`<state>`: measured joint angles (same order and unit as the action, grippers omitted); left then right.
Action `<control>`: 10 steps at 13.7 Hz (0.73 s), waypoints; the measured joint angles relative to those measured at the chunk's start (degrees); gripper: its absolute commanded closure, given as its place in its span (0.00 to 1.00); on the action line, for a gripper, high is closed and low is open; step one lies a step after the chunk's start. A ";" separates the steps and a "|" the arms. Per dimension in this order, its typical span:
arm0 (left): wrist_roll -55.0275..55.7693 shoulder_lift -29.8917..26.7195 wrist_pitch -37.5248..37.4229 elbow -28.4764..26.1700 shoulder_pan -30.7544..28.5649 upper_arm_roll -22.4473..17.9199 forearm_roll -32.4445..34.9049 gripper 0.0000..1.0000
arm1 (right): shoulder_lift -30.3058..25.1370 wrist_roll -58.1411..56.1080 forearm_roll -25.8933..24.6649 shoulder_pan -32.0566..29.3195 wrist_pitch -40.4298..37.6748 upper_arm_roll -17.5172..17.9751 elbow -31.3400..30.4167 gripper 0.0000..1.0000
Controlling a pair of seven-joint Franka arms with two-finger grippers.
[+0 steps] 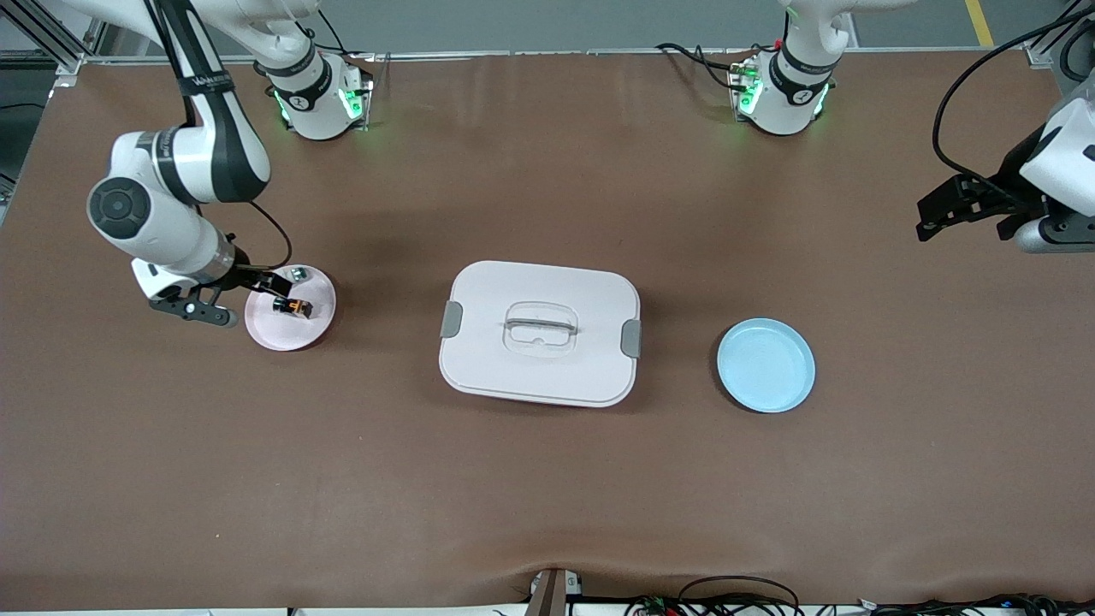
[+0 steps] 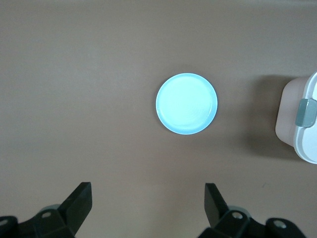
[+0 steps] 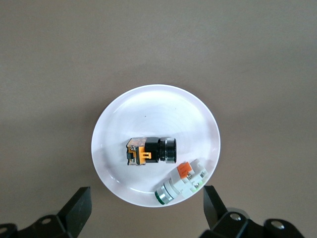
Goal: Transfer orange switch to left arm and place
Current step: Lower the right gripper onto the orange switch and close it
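The orange switch (image 1: 292, 306) lies on its side on the pink plate (image 1: 267, 331), about mid-height and to the left side of the frame at the right arm's end of the brown bench (image 1: 547, 479). In the right wrist view the switch (image 3: 151, 150) rests near the middle of the plate (image 3: 124, 124), which looks white there, and a white-and-green piece (image 3: 179, 184) with an orange bit lies just beside it, close to the plate's rim. In the front view that second piece (image 1: 298, 274) shows at the plate's upper edge.

The right gripper (image 1: 224, 295) hangs low at the plate's edge, on the side away from the box, with its jaws spread and nothing between them. The right wrist view shows both fingers (image 3: 79, 208) wide apart along the bottom of the frame, the plate between and past them.

The white box (image 1: 541, 334) sits mid-frame on the bench, lid on, grey latches at both ends and a clear handle in the lid. The blue plate (image 1: 766, 365) lies bare beside it, toward the left arm's end.

The left gripper (image 1: 962, 208) waits up in the air at the frame's right edge, over bare bench, with its jaws spread and holding nothing. In the left wrist view its fingers (image 2: 79, 203) stand apart at the bottom, with the blue plate (image 2: 186, 103) at centre and a corner of the box (image 2: 297, 119) at the frame's edge.
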<state>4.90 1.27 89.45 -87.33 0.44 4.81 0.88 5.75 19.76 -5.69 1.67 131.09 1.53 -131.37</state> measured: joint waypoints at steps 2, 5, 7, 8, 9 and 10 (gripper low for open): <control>0.00 0.00 0.00 0.00 0.00 0.00 0.00 0.00 | 2.02 0.35 -1.53 0.01 3.39 -0.10 -1.04 0.00; 0.00 0.00 0.00 0.01 0.00 0.00 0.00 0.00 | 4.70 0.35 -1.84 -0.10 6.67 -0.49 -1.27 0.00; 0.00 0.00 0.00 0.01 0.00 0.00 0.00 0.00 | 5.89 0.35 -1.92 -0.18 8.38 -0.60 -1.28 0.00; 0.00 0.00 0.00 0.01 0.00 0.00 0.00 0.00 | 6.48 0.35 -1.93 -0.22 9.34 -0.64 -1.29 0.00; 0.00 0.00 0.00 0.01 0.00 0.00 0.00 0.00 | 7.16 0.35 -1.93 -0.26 10.17 -0.68 -1.29 0.00; 0.00 0.00 0.00 0.01 0.00 0.00 0.00 0.00 | 7.85 0.36 -1.94 -0.32 10.89 -0.70 -1.29 0.00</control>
<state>4.90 1.27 89.45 -87.32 0.44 4.81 0.88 13.60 20.12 -7.63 1.35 141.98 0.82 -132.66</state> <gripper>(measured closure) 0.000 0.000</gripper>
